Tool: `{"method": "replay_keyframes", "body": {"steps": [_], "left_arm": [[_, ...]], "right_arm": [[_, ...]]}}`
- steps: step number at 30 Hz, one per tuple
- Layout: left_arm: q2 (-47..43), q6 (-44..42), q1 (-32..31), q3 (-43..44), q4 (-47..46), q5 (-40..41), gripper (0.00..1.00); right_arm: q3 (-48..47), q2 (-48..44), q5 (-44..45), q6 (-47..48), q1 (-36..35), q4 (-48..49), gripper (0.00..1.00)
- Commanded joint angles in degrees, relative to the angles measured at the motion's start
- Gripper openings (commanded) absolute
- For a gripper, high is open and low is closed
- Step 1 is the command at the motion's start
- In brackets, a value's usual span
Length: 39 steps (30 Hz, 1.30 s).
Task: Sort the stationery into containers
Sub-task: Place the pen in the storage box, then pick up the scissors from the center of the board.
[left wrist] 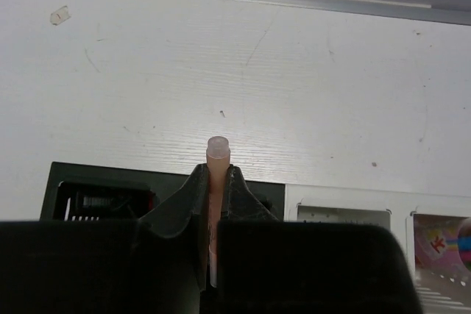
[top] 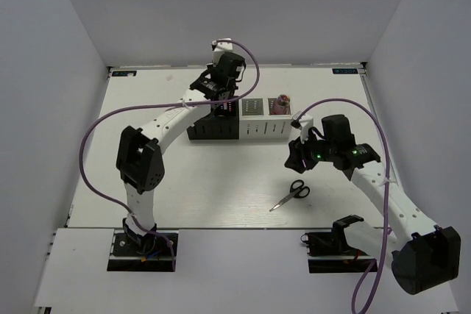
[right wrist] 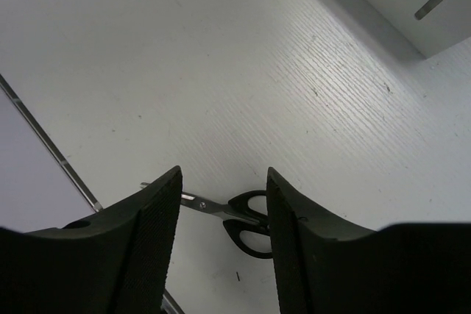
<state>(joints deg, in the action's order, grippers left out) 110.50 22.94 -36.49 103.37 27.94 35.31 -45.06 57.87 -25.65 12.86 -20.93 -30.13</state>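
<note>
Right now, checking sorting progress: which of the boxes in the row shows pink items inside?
The white box at the row's right end, nearest the scissors; pink items show at its top. Its white neighbour shows none.

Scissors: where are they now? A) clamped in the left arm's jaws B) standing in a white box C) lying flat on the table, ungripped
C: the scissors lie flat on the table in front of the boxes, with nothing gripping them.
</note>
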Motion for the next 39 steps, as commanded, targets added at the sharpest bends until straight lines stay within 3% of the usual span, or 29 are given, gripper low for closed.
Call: {"method": "replay_keyframes", "body": {"steps": [1, 3, 6, 8, 9, 10, 15, 18, 21, 22, 25, 26, 28, 30, 31, 32, 33, 34, 37, 38, 39], "left_arm": [[1.3, -1.05, 0.19, -1.59, -3.42, 1.34, 0.0], [1.21, -0.88, 0.19, -3.86, -5.0, 1.69, 0.02], [0.51, -0.26, 0.19, -6.69, -6.58, 2.13, 0.21], [-0.02, 0.09, 0.19, -8.35, -6.94, 1.96, 0.26], [-0.11, 0.0, 0.1, -9.06, -7.2, 1.96, 0.38], [-0.46, 0.09, 0.1, -9.67, -7.29, 1.96, 0.42], [-2.83, -0.35, 0.02, -12.13, -8.43, 1.17, 0.58], [-4.76, -0.7, -0.25, -12.05, -8.26, -0.06, 0.6], [-8.35, -1.05, -1.12, -12.49, -7.82, -1.38, 0.54], [-9.85, -1.23, -1.3, -12.67, -7.73, -1.99, 0.37], [-15.12, -1.23, -2.53, -14.33, -3.02, -6.73, 0.04], [-17.57, -1.4, -2.79, -14.6, -1.5, -8.22, 0.01], [-20.13, -3.77, -3.15, -17.91, 3.57, -18.49, 0.01], [-26.37, -7.18, -3.24, -21.35, 4.57, -32.86, 0.18], [-29.43, -7.82, -3.32, -27.64, 4.31, -38.85, 0.28], [-31.72, -8.08, -4.63, -29.7, 2.75, -41.35, 0.42], [-32.44, -8.09, -5.34, -32.85, 2.29, -43.11, 0.45], [-33.06, -7.82, -6.3, -33.84, 2.2, -44.18, 0.48], [-30.26, -6.95, -12.62, -35.35, 0.89, -42.1, 0.51], [-29.12, -6.51, -15.95, -35.08, -1.99, -41.56, 0.51], [-25.98, -5.2, -17.02, -34.99, -3.15, -40.68, 0.44]], "right_arm": [[0.5, 0.14, -3.08, 1.99, 0.8, -0.72, 0.52], [0.5, 0.23, -3.44, 1.99, 1.33, -0.81, 0.5], [0.67, 0.32, -4.32, 2.25, 1.77, -0.89, 0.48], [0.67, 0.32, -4.58, 2.17, 2.21, -0.9, 0.48], [0.67, 0.23, -4.67, 2.25, 2.38, -0.9, 0.48], [0.67, 0.58, -4.67, 2.08, 2.56, -1.07, 0.48], [0.41, 0.93, -5.02, 2.43, 3.52, -1.33, 0.58], [0.15, 0.93, -4.67, 2.52, 4.06, -1.6, 0.56], [-0.64, 1.98, -1.0, 1.73, 4.67, -2.47, 0.12], [-0.82, 2.6, -0.11, 1.2, 4.84, -2.83, 0.0], [-4.41, 6.45, 4.37, 0.58, 5.63, -6.42, 0.0], [-5.9, 7.43, 4.9, 0.32, 5.9, -10.35, 0.0], [-6.36, 9.37, 6.49, 0.23, 6.25, -12.13, 0.0], [-5.48, 9.28, 6.93, 0.76, 6.34, -12.93, 0.0], [-5.13, 9.2, 7.36, 0.67, 6.43, -12.85, 0.0], [-4.61, 8.93, 8.5, 0.32, 6.69, -12.33, 0.04], [-4.34, 8.06, 9.12, -0.38, 6.78, -11.89, 0.19], [-4.08, 7.62, 11.21, -0.9, 7.04, -11.45, 0.27], [-3.02, 4.89, 15.51, -5.55, 7.57, -8.28, 0.41], [-2.58, 4.28, 16.41, -6.35, 7.66, -7.06, 0.41], [-2.23, 3.05, 17.29, -9.06, 7.92, -6.61, 0.41]]}}
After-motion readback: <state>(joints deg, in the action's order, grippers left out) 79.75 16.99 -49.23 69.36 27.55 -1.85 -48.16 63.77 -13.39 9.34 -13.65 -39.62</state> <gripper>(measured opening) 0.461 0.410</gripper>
